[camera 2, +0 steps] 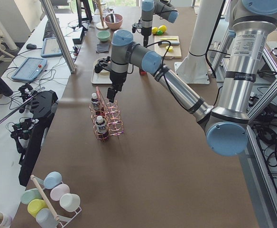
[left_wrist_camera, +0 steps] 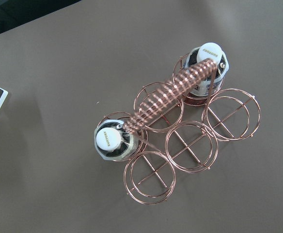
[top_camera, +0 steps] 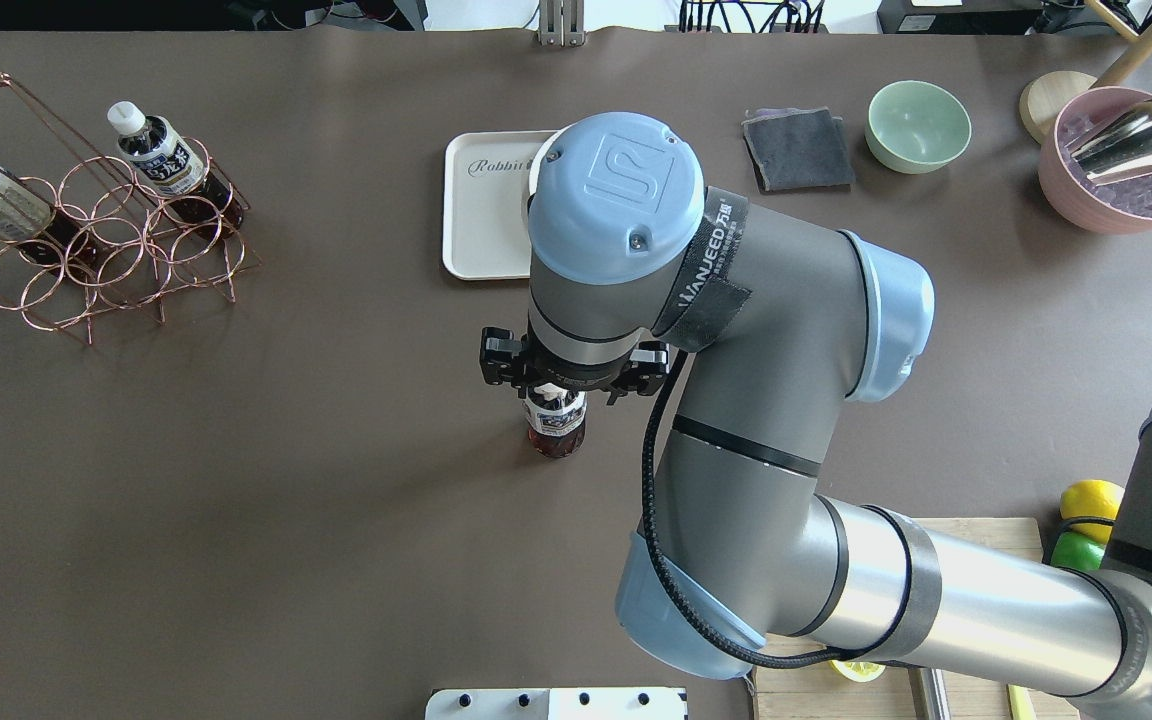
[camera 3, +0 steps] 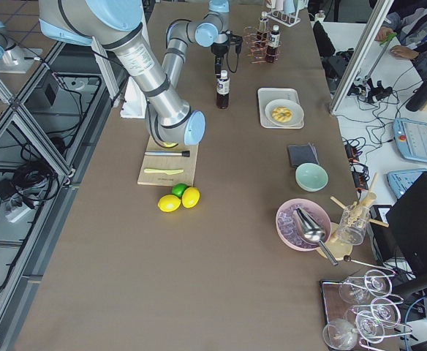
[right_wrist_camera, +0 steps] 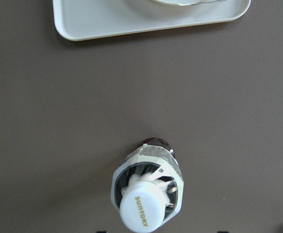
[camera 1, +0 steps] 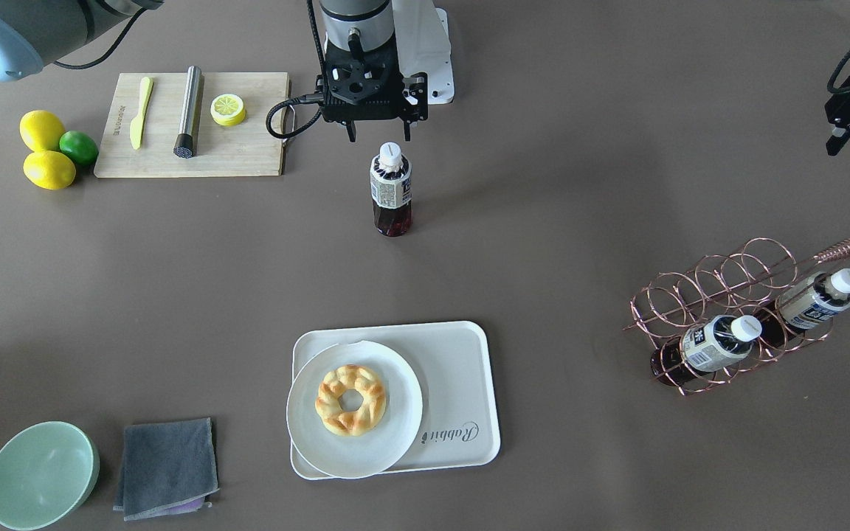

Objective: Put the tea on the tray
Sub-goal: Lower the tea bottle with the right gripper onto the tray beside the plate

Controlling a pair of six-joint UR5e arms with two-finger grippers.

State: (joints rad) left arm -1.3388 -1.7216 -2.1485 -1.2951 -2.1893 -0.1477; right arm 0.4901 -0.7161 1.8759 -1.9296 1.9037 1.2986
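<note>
A tea bottle (camera 1: 391,188) with a white cap stands upright on the brown table, alone, mid-table. It also shows in the overhead view (top_camera: 556,428) and the right wrist view (right_wrist_camera: 149,194). My right gripper (camera 1: 379,136) is open and hangs just over its cap, with the fingers apart and not touching it. The cream tray (camera 1: 462,369) with "Rabbit" lettering lies beyond the bottle, apart from it. My left gripper (camera 1: 838,136) hovers above the copper wire rack (camera 1: 727,295). It is open.
Two more tea bottles (camera 1: 716,343) (camera 1: 816,299) sit in the rack. A white plate (camera 1: 307,428) with a donut (camera 1: 351,399) covers half the tray. A wooden cutting board (camera 1: 248,155), lemons (camera 1: 41,129), a green bowl (camera 1: 41,476) and a grey cloth (camera 1: 167,468) lie on my right side.
</note>
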